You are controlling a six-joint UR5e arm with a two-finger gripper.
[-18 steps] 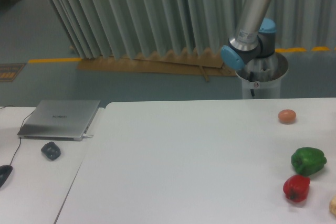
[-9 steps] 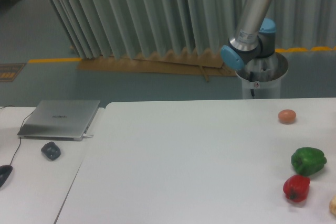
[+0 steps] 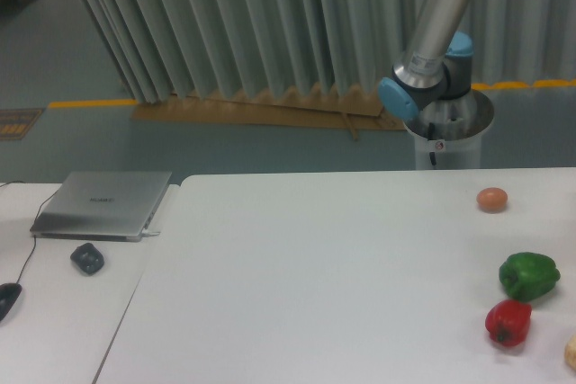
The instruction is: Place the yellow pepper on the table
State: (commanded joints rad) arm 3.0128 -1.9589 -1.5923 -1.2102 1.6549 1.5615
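Fixed camera: arm (image 3: 438,29) rises out of frame above the table's (image 3: 315,267) far edge, barely shifted from a second ago; gripper out of view, finger state cannot be told. Yellow pepper not visible; possibly the pale sliver (image 3: 571,351) cut off at the right edge, uncertain. Green pepper (image 3: 528,275), red pepper (image 3: 508,322) and egg-like object (image 3: 492,199) crowd the right margin; centre and left offer wide placing room. Laptop (image 3: 105,203) lies on the adjoining desk.
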